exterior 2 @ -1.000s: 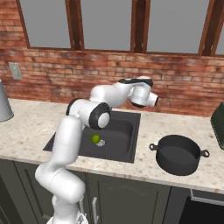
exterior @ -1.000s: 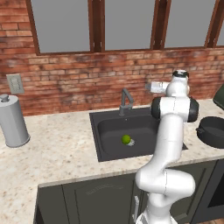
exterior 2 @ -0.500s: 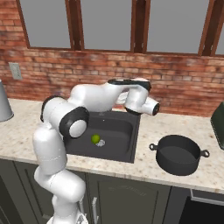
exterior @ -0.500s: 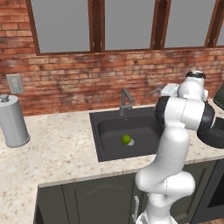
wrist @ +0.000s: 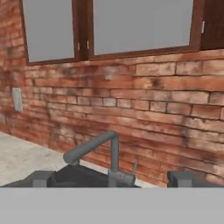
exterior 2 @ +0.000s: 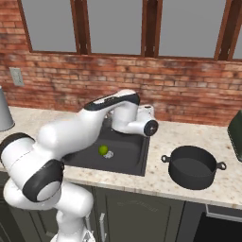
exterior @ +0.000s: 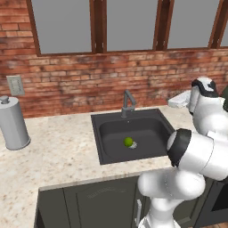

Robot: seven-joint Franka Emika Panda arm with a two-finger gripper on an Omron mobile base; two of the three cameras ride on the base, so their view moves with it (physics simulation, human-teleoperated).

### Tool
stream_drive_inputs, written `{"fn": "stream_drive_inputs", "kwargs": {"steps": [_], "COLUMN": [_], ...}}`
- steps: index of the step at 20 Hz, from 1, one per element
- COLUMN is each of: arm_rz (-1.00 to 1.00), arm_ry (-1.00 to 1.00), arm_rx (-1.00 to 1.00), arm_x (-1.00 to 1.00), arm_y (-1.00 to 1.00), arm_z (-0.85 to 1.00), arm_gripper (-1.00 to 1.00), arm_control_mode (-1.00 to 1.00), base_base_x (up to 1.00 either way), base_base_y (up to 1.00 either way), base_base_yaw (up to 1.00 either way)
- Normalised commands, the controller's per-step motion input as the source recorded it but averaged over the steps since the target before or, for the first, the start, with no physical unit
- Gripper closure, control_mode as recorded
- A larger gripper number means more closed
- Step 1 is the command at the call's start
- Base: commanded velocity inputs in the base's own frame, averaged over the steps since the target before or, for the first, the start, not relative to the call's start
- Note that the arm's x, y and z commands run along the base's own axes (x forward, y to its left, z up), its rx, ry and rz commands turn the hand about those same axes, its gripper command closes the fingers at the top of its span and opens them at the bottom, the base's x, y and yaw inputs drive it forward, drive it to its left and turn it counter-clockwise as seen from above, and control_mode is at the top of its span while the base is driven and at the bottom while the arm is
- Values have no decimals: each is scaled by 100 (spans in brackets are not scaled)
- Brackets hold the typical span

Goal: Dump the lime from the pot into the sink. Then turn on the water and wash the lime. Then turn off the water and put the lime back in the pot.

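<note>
The gripper (wrist: 112, 178) stands spread wide with nothing between its tips, which rise at the lower left and lower right of the hand view. Between them, low in the middle of that view, is the faucet (wrist: 98, 154): an upright post with a spout angling down toward the lower left and a thin lever (wrist: 134, 169) sticking up to the right of its base.

The lime (exterior: 128, 141) lies in the sink (exterior: 107, 153), at centre frame in the left base view, beside the silver drain (exterior: 134, 144); in the right base view it sits left of centre. The pot (exterior 2: 192, 165) stands empty on the counter (exterior 2: 156, 179) at the right of that view, well apart from the sink, so the dumping looks done and turning on the water looks like the step in hand.

To do it well, bring one finger tip against the lever rather than the post, and push along its swing. Being round, the lime has no long axis I can make out, and which way it points cannot be told; it may roll under water.
</note>
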Motion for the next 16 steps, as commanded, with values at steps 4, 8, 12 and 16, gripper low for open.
{"fn": "stream_drive_inputs", "kwargs": {"steps": [4, 8, 12, 16], "arm_rz": [-30, -29, -28, -27], "arm_ry": [40, 46, 48, 40], "arm_rx": [-12, -8, -5, -7], "arm_x": [-54, -29, -16, -31], "arm_y": [1, 9, 12, 11], "arm_z": [31, 23, 13, 0], "arm_gripper": [-100, -100, -100, -100], "arm_control_mode": [-100, -100, -100, -100], "base_base_x": [0, 0, 0, 0], "base_base_y": [0, 0, 0, 0], "base_base_yaw": [0, 0, 0, 0]}}
